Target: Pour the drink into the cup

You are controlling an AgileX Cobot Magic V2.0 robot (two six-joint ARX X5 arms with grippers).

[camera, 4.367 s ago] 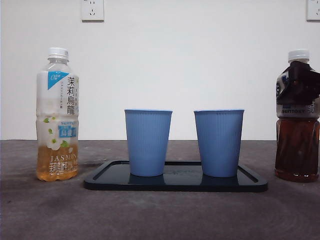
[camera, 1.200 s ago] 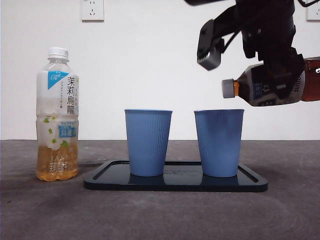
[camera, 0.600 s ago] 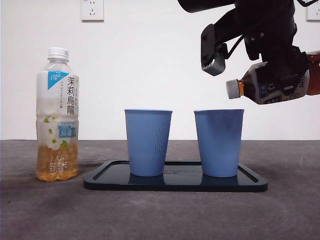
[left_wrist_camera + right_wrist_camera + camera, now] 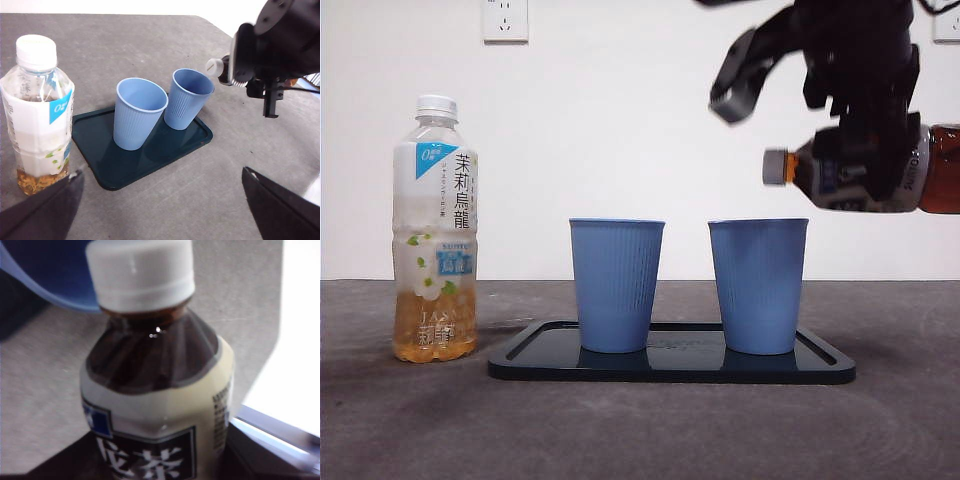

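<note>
My right gripper is shut on the dark tea bottle and holds it nearly level in the air, white cap on, pointing left above the rim of the right blue cup. In the right wrist view the bottle fills the picture, with the cup's rim beyond its cap. A second blue cup stands to its left. Both stand on a dark tray. My left gripper is open and empty, back from the tray.
A jasmine tea bottle, capped and about a quarter full, stands upright left of the tray; it is close to my left gripper. The right arm hangs beyond the tray's right end. White wall with sockets behind.
The dark bottle stood on the table at the right 3.9 s ago; it is now lifted and laid level. In the last half second its cap rose slightly and shifted left.
</note>
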